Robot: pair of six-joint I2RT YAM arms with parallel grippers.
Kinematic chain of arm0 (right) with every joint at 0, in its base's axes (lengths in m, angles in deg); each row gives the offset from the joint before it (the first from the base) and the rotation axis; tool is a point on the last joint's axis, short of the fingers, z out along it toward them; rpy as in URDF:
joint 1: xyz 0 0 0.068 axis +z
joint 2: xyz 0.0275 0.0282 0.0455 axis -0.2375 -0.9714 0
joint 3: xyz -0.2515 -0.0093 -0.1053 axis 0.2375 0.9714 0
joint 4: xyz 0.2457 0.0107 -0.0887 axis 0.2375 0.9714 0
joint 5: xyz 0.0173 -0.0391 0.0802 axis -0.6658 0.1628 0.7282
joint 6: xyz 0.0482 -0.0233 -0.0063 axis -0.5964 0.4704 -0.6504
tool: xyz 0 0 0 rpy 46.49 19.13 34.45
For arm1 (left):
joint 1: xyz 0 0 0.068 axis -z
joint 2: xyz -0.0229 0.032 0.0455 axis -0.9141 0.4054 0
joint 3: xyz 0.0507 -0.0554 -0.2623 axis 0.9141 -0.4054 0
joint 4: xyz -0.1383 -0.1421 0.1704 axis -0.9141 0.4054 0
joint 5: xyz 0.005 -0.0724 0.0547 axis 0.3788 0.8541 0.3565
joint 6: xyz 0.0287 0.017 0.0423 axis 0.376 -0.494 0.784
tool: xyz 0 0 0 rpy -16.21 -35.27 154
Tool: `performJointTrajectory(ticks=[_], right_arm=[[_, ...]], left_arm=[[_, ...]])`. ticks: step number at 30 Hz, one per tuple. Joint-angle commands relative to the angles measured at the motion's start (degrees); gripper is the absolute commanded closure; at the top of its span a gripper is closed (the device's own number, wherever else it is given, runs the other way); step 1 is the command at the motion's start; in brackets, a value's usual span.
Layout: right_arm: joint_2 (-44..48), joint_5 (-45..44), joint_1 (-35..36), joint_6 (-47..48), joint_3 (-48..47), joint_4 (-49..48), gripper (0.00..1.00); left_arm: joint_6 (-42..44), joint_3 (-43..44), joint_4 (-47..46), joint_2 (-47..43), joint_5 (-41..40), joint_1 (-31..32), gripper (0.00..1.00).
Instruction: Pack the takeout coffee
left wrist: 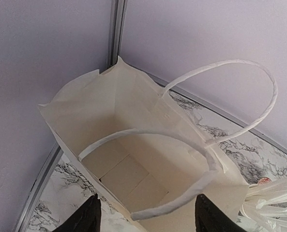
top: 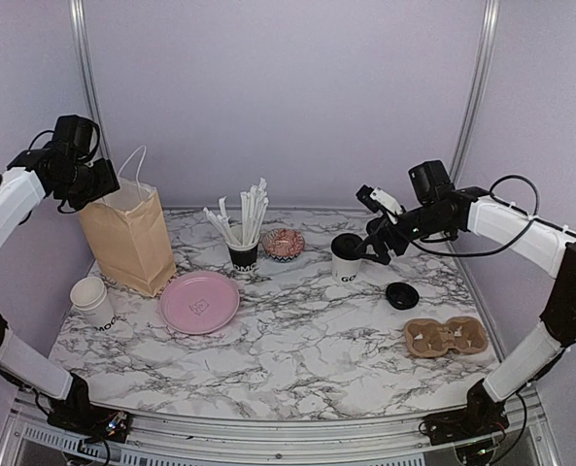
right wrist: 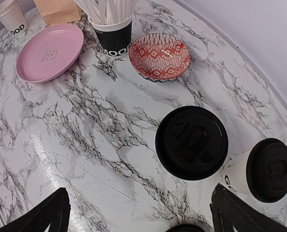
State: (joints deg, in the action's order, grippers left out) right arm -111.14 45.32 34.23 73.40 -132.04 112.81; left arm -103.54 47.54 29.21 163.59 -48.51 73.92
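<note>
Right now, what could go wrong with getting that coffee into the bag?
The open right gripper is close to the coffee; an off-centre squeeze might tip it or pop its lid. The carry to the bag passes the straws and could knock them. A handle arches over the bag's mouth and may snag the coffee.

White arm links, black joints, black cables

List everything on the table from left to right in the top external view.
stack of white cups → paper bag → pink plate → black cup of straws → patterned bowl → two takeout coffees → loose black lid → cardboard cup carrier
</note>
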Motion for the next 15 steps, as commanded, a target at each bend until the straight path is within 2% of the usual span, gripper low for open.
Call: performJointTrajectory(ticks=[1,7,13,15], right_arm=[[1.6,2.2,-0.2,0.8,1.0,-2.7,0.01],[3.1,2.5,-0.2,1.9,3.6,-3.7,0.01],[4.5,4.0,-0.2,3.2,5.3,-3.6,0.01],[4.9,4.2,-0.2,3.8,5.5,-3.4,0.01]], left_arm=[[-4.4,-1.4,-1.5,1.2,-1.3,-0.4,0.35],[-4.8,0.7,-0.1,4.9,-3.7,-0.6,0.41],[-5.9,-0.2,2.0,4.9,-5.5,-0.9,0.47],[-5.6,0.7,3.3,5.3,-6.0,-1.2,0.52]])
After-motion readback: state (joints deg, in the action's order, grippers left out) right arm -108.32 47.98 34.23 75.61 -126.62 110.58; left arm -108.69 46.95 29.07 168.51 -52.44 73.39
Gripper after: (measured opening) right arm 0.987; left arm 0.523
